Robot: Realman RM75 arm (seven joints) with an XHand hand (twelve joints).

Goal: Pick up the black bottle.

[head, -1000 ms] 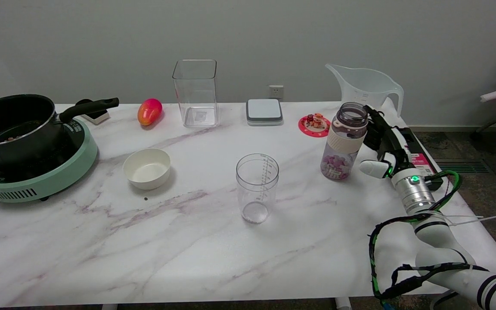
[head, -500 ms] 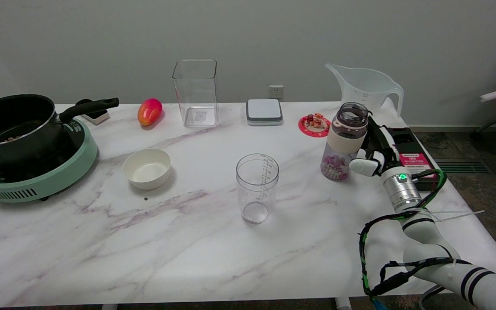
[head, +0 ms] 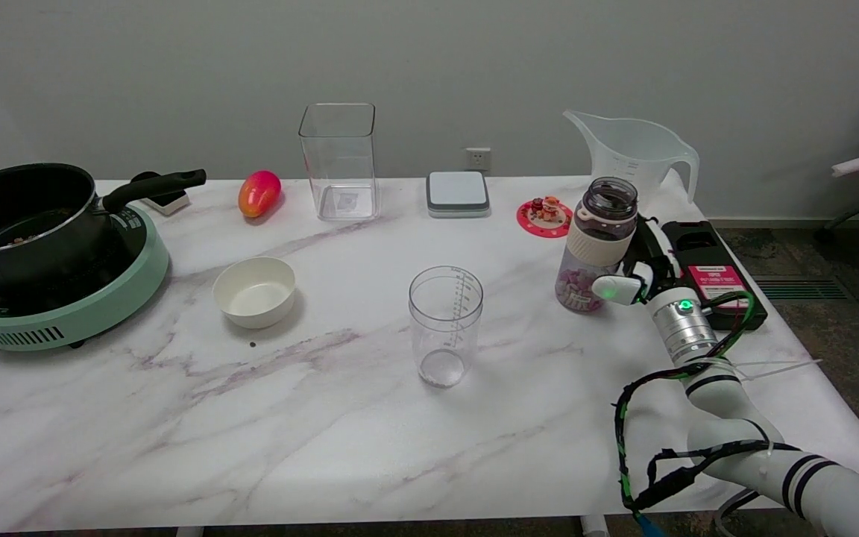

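Bottle [head: 597, 246] stands upright on the surface [head: 340, 418], right of the beaker [head: 445, 326]. Right hand [head: 642, 265] is moving in at its right side; fingers partly hidden, closure cannot be confirmed. Recommend wrapping the pale sleeve fully before lifting straight up.

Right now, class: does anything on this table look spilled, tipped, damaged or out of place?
Nothing stands out. The black bottle stands upright with no cap, small pieces inside it, none spilled. The right hand is at its side; contact cannot be told. The clear cup and white bowl sit upright.
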